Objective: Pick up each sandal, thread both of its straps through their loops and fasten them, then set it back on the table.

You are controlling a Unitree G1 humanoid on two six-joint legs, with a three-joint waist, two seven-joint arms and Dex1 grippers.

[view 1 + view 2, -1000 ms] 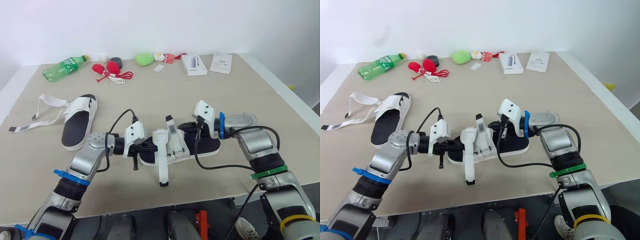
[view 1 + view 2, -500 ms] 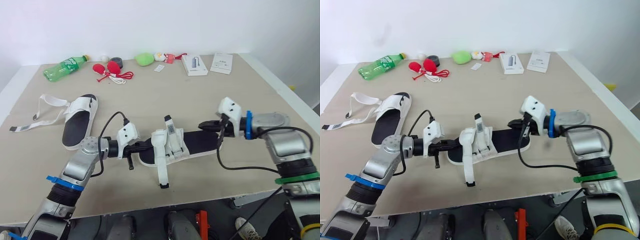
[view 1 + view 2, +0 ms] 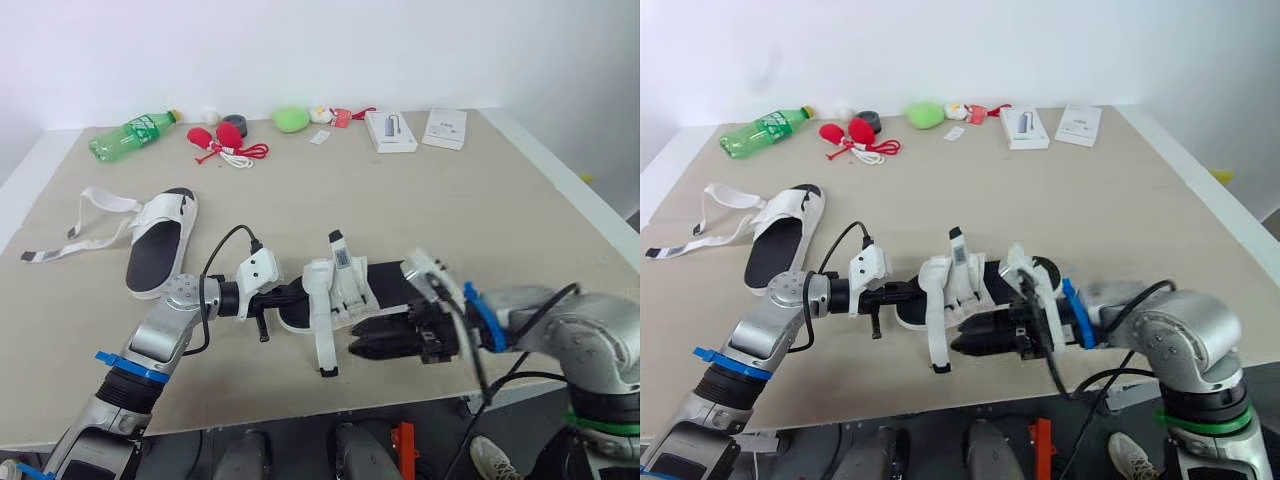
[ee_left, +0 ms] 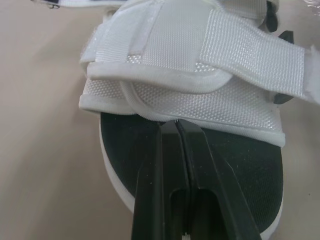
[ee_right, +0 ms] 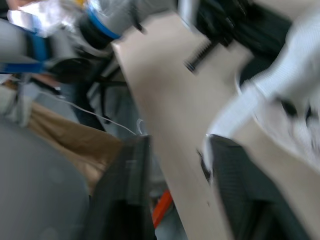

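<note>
Sandal [image 3: 345, 290] number one lies on the table [image 3: 450, 200] near its front edge, sole down and toe toward the robot's left. One band looks wrapped over the instep. A long white strap [image 3: 322, 335] hangs loose, running from the sandal toward the table's edge.

The left gripper [image 3: 298, 294] is at the toe. In the left wrist view its fingers [image 4: 165, 165] are pressed together over the black insole, tips touching the edge of the front band. Whether they pinch any fabric cannot be told.

The right gripper [image 3: 362, 345] lies low along the near side of the sandal, just beside the loose strap and pointing at it. Its fingers [image 5: 125, 200] are partly open and hold nothing.

The step in hand looks like the threading of this sandal's loose strap, with the reach under way and no grasp made. Next, the right gripper needs to close on the strap near its free end, lift it and feed it through its loop while the left steadies the toe.

The second sandal [image 3: 160, 245] sits well apart on the robot's left, its straps splayed and unfastened, so the task seems less than half done.
</note>
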